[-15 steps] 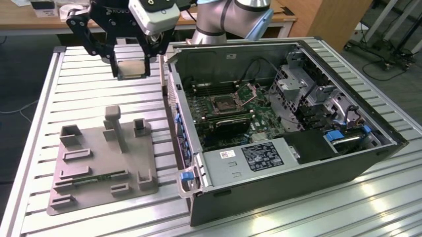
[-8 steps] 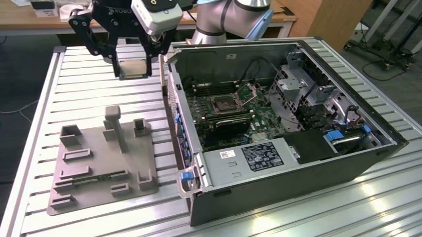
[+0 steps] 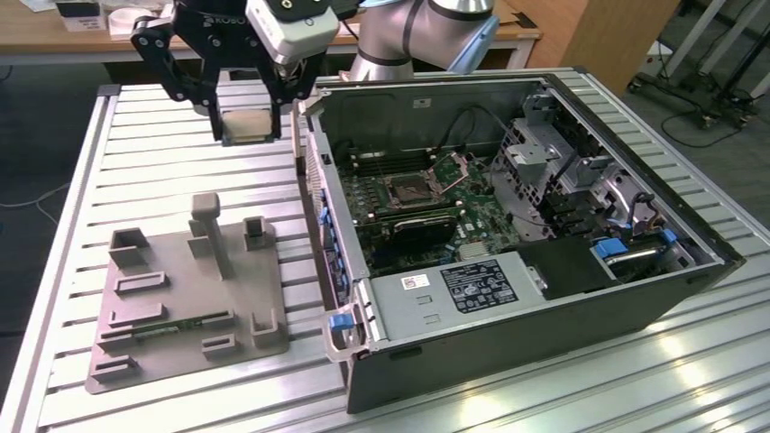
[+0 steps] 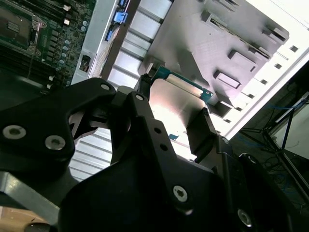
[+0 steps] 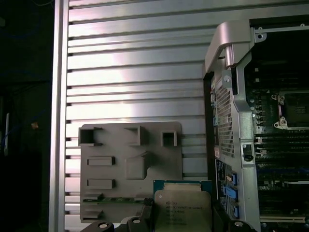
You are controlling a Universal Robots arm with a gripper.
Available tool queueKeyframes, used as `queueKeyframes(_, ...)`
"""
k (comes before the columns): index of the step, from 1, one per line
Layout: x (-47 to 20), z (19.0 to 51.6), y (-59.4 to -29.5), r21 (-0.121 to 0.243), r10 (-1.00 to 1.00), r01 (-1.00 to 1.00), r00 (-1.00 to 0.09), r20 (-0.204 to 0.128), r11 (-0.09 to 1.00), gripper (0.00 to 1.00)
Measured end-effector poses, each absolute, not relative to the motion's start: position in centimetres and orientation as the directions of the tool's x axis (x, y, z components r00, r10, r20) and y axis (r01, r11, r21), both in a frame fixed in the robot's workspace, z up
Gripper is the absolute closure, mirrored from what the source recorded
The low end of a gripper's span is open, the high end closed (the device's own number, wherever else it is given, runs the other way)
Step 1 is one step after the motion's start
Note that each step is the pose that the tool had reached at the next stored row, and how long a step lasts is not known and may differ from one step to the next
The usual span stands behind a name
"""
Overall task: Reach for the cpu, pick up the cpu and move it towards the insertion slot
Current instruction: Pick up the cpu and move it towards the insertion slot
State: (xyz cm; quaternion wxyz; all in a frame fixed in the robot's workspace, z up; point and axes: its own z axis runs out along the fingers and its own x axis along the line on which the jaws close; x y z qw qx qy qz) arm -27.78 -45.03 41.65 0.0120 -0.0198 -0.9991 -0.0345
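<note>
The hand (image 3: 251, 132) is clamped on the cpu (image 3: 248, 123), gripping it by its edges in the air over the bench (image 3: 157, 171), just outside the open computer case (image 3: 542, 347). Inside that case lies the insertion slot (image 3: 409, 188), well apart from the cpu.

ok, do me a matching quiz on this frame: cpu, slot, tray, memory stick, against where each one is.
Things:
1. cpu
2. slot
3. tray
4. memory stick

Places:
a. lying in the tray
b. on the table, beside the case
c. inside the case
d. in the gripper, above the table

Pairs: 1-d, 2-c, 3-b, 4-a
</note>
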Motion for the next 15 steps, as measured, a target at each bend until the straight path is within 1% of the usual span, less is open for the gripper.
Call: queueKeyframes(15,-27.08,41.64,-45.03,0.069,0.039,0.040,-0.999,0.025,0.997,0.46)
